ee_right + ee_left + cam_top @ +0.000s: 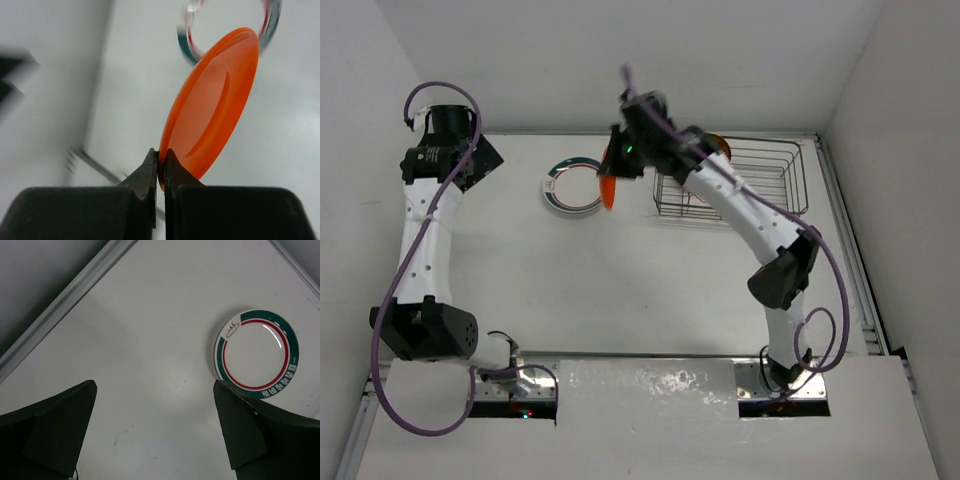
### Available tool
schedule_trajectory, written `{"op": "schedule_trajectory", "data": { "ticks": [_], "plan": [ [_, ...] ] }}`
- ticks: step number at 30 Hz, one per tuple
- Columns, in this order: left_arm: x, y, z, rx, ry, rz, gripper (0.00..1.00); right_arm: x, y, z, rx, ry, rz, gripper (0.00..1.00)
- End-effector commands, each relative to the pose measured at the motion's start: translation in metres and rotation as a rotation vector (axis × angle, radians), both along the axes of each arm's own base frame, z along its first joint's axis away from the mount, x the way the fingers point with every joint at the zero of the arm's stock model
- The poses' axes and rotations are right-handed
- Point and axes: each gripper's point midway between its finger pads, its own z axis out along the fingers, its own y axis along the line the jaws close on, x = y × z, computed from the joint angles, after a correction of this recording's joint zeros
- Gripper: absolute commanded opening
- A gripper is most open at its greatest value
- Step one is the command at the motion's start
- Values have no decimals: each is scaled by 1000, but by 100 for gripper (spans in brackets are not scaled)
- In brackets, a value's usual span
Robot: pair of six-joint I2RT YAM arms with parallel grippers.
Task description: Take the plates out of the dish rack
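My right gripper point(611, 172) is shut on the rim of a small orange plate point(609, 188) and holds it on edge in the air, between the wire dish rack point(770, 178) and a white plate with a teal and red rim point(572, 186) lying flat on the table. In the right wrist view the orange plate point(212, 107) rises from the gripper point(161, 159) with the white plate point(187, 42) blurred beyond it. Another orange plate point(720, 146) stands in the rack. My left gripper point(155, 427) is open and empty above bare table; the white plate point(257, 353) lies to its right.
White walls close the table at the back and both sides. A metal rail point(60, 305) runs along the table's edge near the left gripper. The left arm's wrist point(450, 150) is at the back left corner.
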Motion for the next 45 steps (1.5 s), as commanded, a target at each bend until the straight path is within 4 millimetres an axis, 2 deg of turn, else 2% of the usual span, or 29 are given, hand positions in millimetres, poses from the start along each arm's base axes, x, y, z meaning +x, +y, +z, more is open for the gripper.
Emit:
{"op": "schedule_trajectory", "data": {
  "ticks": [1, 3, 6, 10, 11, 12, 14, 15, 17, 18, 20, 21, 24, 25, 27, 28, 29, 30, 31, 32, 34, 35, 36, 37, 38, 39, 40, 41, 45],
  "plan": [
    [-23, 20, 7, 59, -11, 137, 100, -91, -4, -110, -462, 156, 346, 0],
    [-28, 20, -1, 47, -14, 146, 100, -126, 6, -141, -547, 178, 464, 0],
    [-32, 16, -11, 30, -13, 136, 100, -148, 11, -169, -667, 189, 522, 0],
    [-39, 15, -17, 38, 17, 119, 100, -157, -1, -200, -796, 247, 511, 0],
    [-41, 16, -18, 42, 20, 120, 100, -157, 4, -207, -772, 242, 518, 0],
    [-43, 16, -21, 48, 28, 119, 100, -166, -2, -226, -781, 282, 532, 0],
    [-49, 17, -19, 55, 16, 121, 100, -171, 12, -231, -699, 279, 554, 2],
    [-51, 18, -22, 59, 22, 123, 100, -173, 15, -234, -682, 288, 563, 8],
    [-55, 16, -22, 58, 17, 118, 100, -173, 28, -227, -628, 279, 583, 22],
    [-56, 16, -23, 59, 18, 115, 100, -170, 36, -215, -588, 262, 583, 41],
    [-57, 16, -23, 59, 20, 110, 100, -165, 45, -195, -511, 251, 591, 53],
    [-57, 16, -23, 63, 20, 106, 100, -159, 49, -173, -461, 221, 582, 58],
    [-58, 15, -20, 68, 15, 90, 100, -130, 40, -121, -279, 208, 509, 88],
    [-57, 14, -21, 65, 16, 80, 100, -103, 20, -107, -214, 211, 439, 99],
    [-56, 10, -23, 60, 13, 42, 100, -74, -2, -77, -80, 203, 328, 99],
    [-53, 2, -26, 32, 12, 3, 100, -36, -38, -73, -51, 199, 192, 99],
    [-52, -3, -29, 16, 12, -27, 100, -16, -63, -72, -43, 209, 87, 99],
    [-51, -7, -36, 3, 25, -53, 100, 5, -95, -86, -50, 257, -112, 99],
    [-50, -14, -41, -25, 34, -86, 100, 31, -139, -89, -26, 274, -282, 99],
    [-50, -17, -48, -32, 51, -101, 100, 37, -164, -113, -26, 328, -394, 99],
    [-50, -23, -54, -57, 66, -137, 100, 63, -212, -121, 88, 353, -680, 99],
    [-50, -26, -57, -61, 79, -153, 100, 62, -227, -143, 102, 384, -759, 98],
    [-50, -28, -59, -67, 84, -165, 100, 69, -233, -147, 184, 391, -847, 96],
    [-50, -33, -60, -82, 84, -186, 100, 88, -242, -135, 276, 317, -891, 92],
    [-51, -35, -64, -80, 96, -204, 100, 91, -247, -145, 304, 319, -919, 86],
    [-52, -37, -65, -83, 100, -213, 100, 99, -250, -140, 352, 304, -949, 84],
    [-53, -38, -68, -79, 108, -219, 100, 109, -253, -143, 357, 286, -969, 82],
    [-54, -39, -71, -71, 116, -229, 100, 120, -254, -130, 371, 253, -970, 81],
    [-57, -43, -81, -67, 136, -251, 100, 136, -259, -130, 366, 236, -1002, 78]
  ]
}}
